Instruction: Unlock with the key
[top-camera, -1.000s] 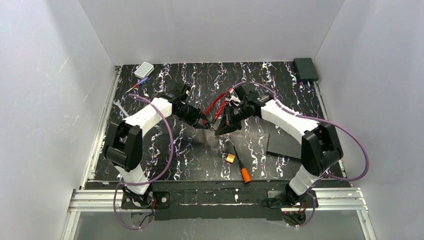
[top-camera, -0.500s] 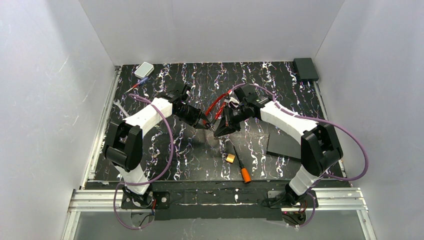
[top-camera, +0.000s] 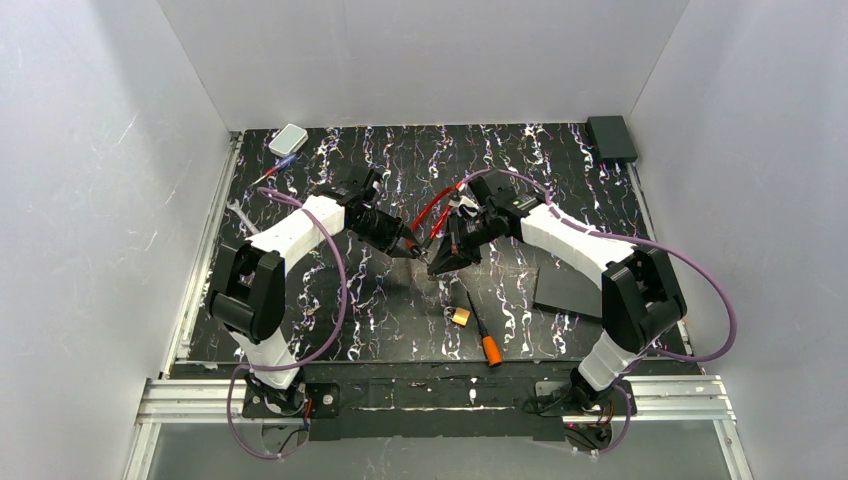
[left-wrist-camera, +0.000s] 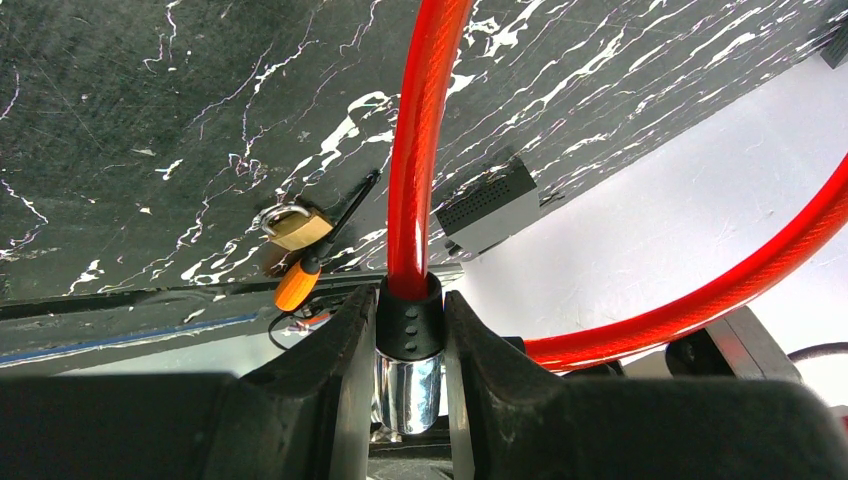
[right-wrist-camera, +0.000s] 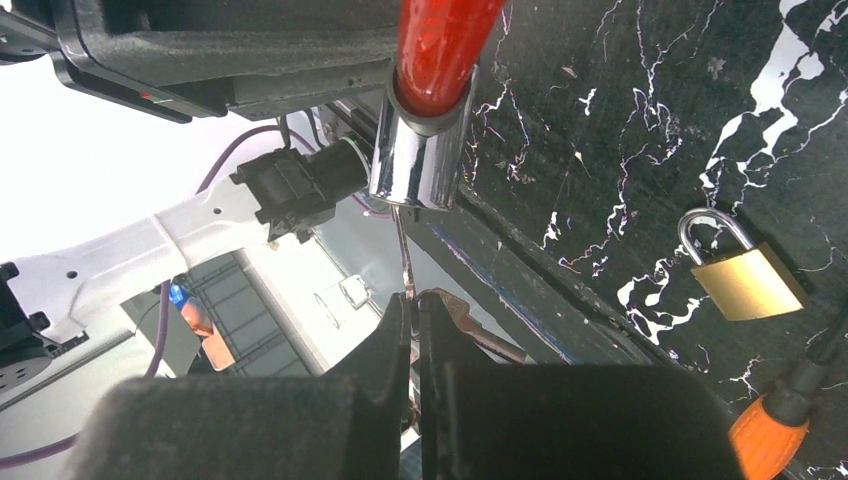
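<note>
A red cable lock (top-camera: 432, 206) is held up over the middle of the mat. My left gripper (left-wrist-camera: 410, 330) is shut on its black and chrome lock cylinder (left-wrist-camera: 408, 372). In the right wrist view the chrome cylinder (right-wrist-camera: 415, 165) hangs at the cable's end, and the thin silvery key (right-wrist-camera: 404, 258) stands with its blade tip at the cylinder's bottom face. My right gripper (right-wrist-camera: 414, 300) is shut on the key's head. In the top view the two grippers, left (top-camera: 408, 245) and right (top-camera: 441, 262), meet tip to tip.
A small brass padlock (top-camera: 460, 317) and an orange-handled screwdriver (top-camera: 482, 333) lie on the mat near the front. A dark plate (top-camera: 568, 290) lies at the right, a grey box (top-camera: 288, 138) at the back left, a black box (top-camera: 611, 136) at the back right.
The right gripper with the key has shifted slightly; the left arm holds the lock cylinder still.
</note>
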